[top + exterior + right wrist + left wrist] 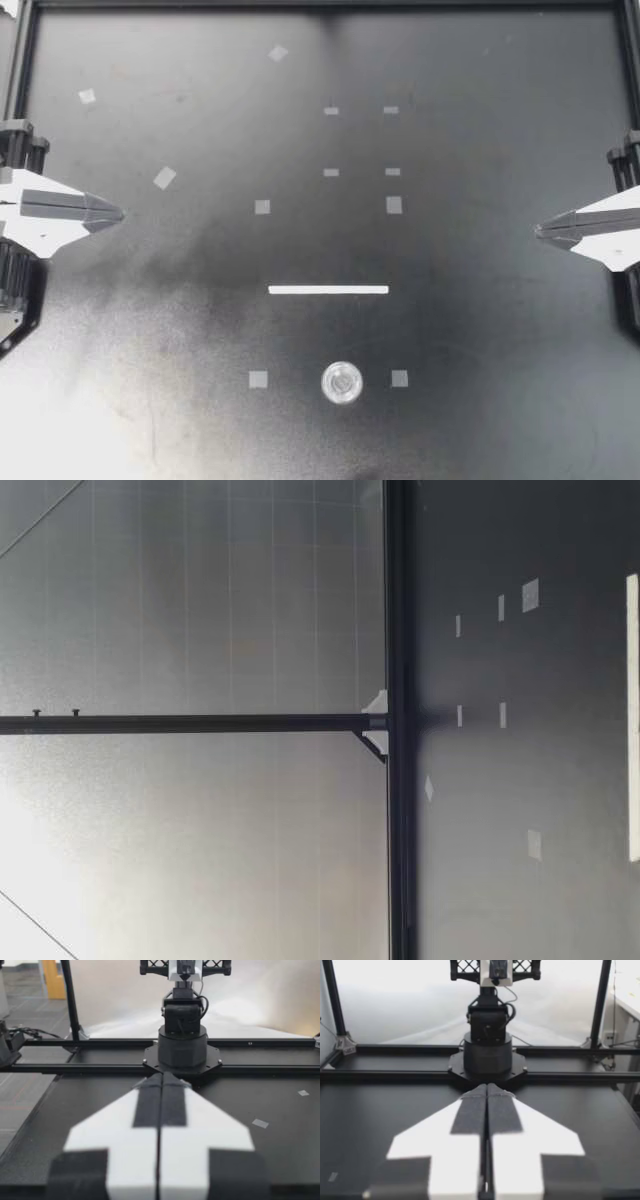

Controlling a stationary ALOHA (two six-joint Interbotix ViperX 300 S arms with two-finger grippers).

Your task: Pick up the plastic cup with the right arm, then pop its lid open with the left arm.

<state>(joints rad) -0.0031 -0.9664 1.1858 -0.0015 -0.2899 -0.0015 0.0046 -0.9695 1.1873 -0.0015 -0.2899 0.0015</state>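
**A:** Nearest the front edge, a clear round container (342, 382) is seen standing on the black table (500, 340). It is flanked by two grey tape squares (258, 379) and touched by nothing.

**B:** Just beyond it, a white strip (328, 290) is laid flat, parallel to that front edge and apart from the container.

**A:** Farther out, the left gripper (118, 213) is found at the table's left edge. Its fingers are pressed together at the tips, and nothing is held.

**B:** The same is seen opposite: the right gripper (538, 230) is parked at the right edge, closed tip to tip and carrying nothing. Both are well apart from the container, and a wide stretch of bare surface is left between them.

**A:** Beyond the strip, small tape marks (392, 204) are scattered over the middle and far half, all lying flat.

**B:** At the far end, the table is bounded by a dark frame rail (320, 5), and more rails are seen running down both sides.
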